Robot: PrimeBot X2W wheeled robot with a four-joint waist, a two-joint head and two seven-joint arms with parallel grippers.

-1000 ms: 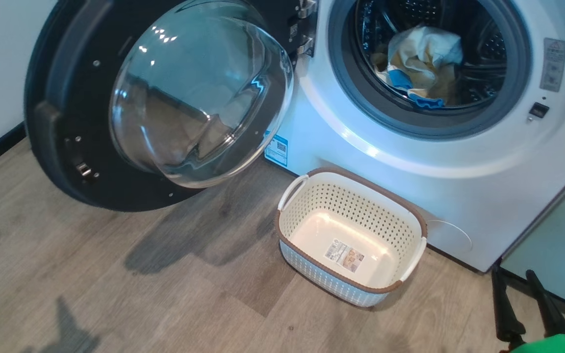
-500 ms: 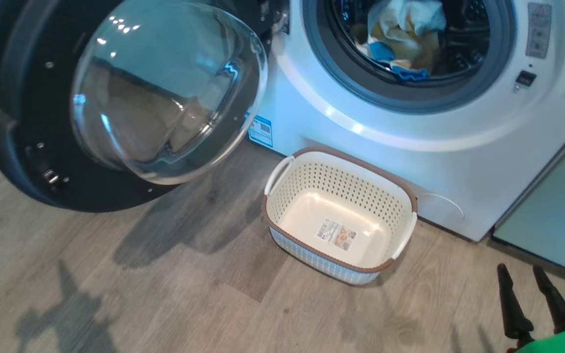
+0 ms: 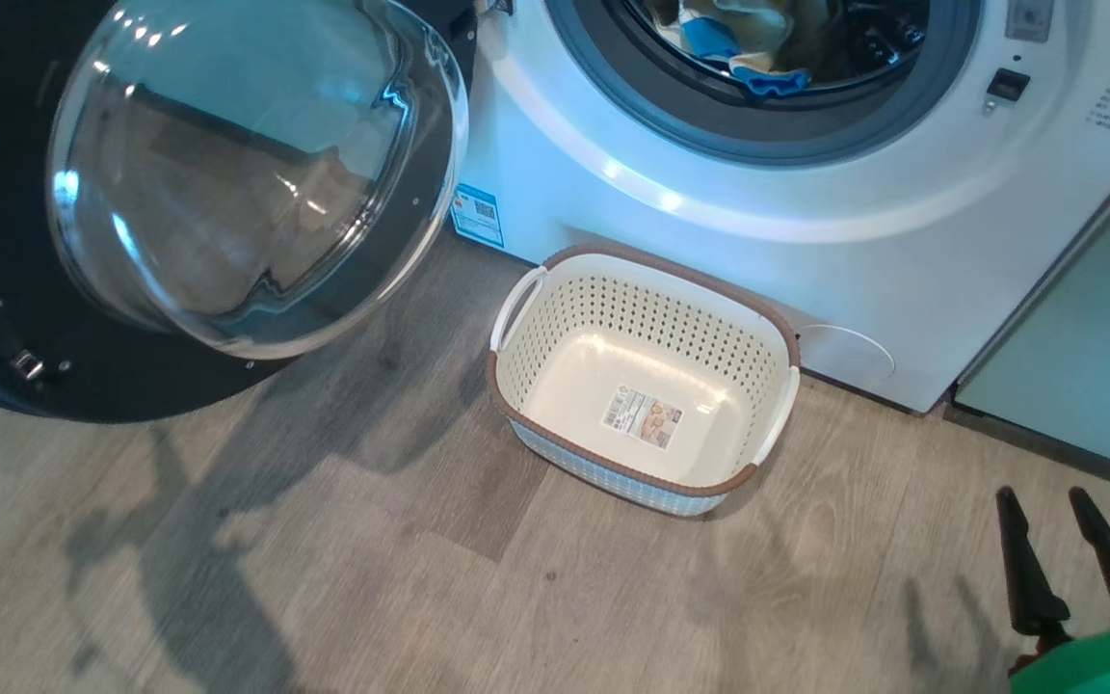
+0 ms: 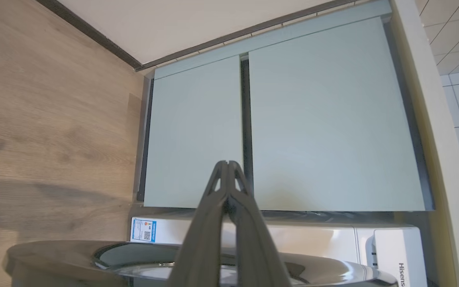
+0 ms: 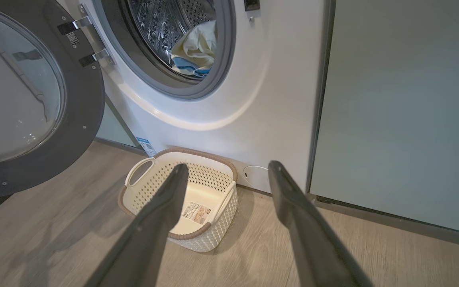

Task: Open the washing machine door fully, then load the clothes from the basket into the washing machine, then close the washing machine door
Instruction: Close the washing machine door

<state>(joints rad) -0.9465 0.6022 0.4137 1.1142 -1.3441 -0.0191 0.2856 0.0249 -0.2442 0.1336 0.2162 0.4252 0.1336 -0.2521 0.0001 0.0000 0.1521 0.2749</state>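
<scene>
The washing machine door (image 3: 227, 173) hangs wide open at the left, its glass bowl facing me. The white washing machine (image 3: 709, 241) has the clothes (image 3: 728, 48), pale yellow with blue patches, lying inside its drum; the right wrist view shows the clothes (image 5: 195, 50) there too. On the floor against the machine stands the basket (image 3: 651, 308), with nothing in it but its label. My right gripper (image 3: 1043, 501) is open low at the right, apart from the basket (image 5: 213, 181), nothing between its fingers. My left gripper (image 4: 225, 163) is shut and empty, above the door's edge (image 4: 54, 259).
Pale green cabinets (image 3: 1095, 337) adjoin the machine on the right, and others on its left face the left wrist. Wooden floor (image 3: 420, 578) spreads in front. A white wall with a dark skirting (image 4: 94, 36) runs beside the cabinets.
The head camera has moved: door, machine and basket sit further up and left in the picture. The right fingers show higher in view. Nothing was grasped or released.
</scene>
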